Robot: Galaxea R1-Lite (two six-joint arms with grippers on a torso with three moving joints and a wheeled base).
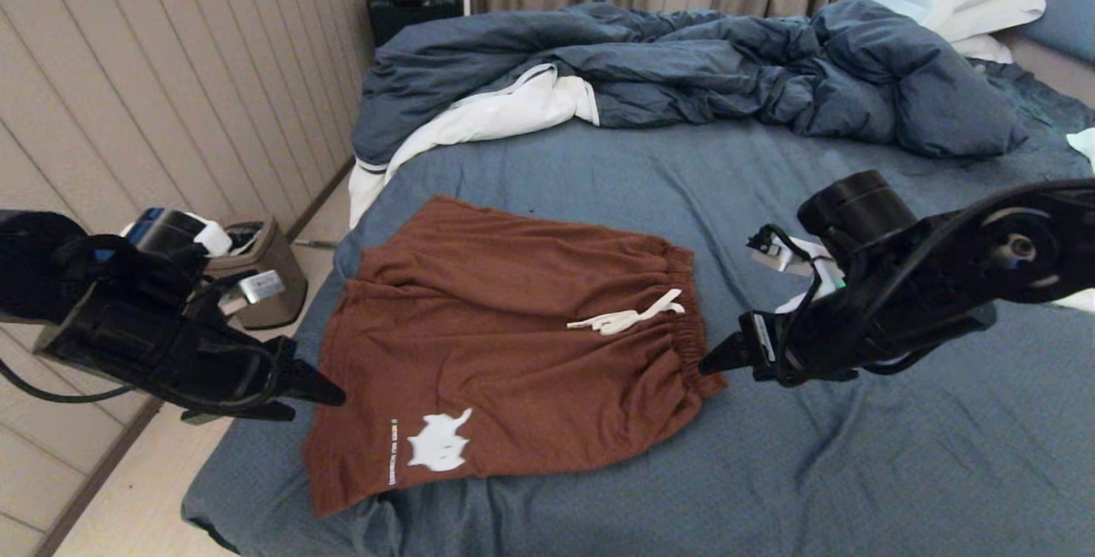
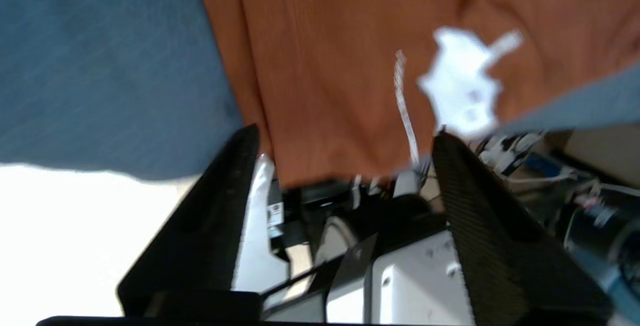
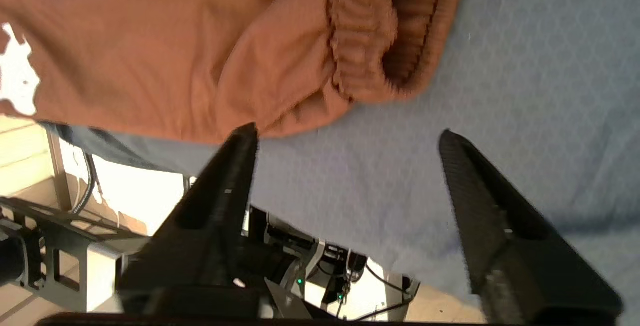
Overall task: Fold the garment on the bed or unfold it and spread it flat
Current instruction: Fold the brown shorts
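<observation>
Rust-brown fabric shorts (image 1: 513, 343) lying pretty flat on the slate-blue wrinkled bed sheet (image 1: 898, 454). Left gripper (image 1: 329, 393) at the hem, right gripper (image 1: 714, 362) at the waistband, both spread wide, holding nothing, probably lining up corner grabs.

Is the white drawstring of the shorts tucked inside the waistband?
No, the white drawstring lies outside on the rust-brown shorts, beside the gathered waistband.
</observation>
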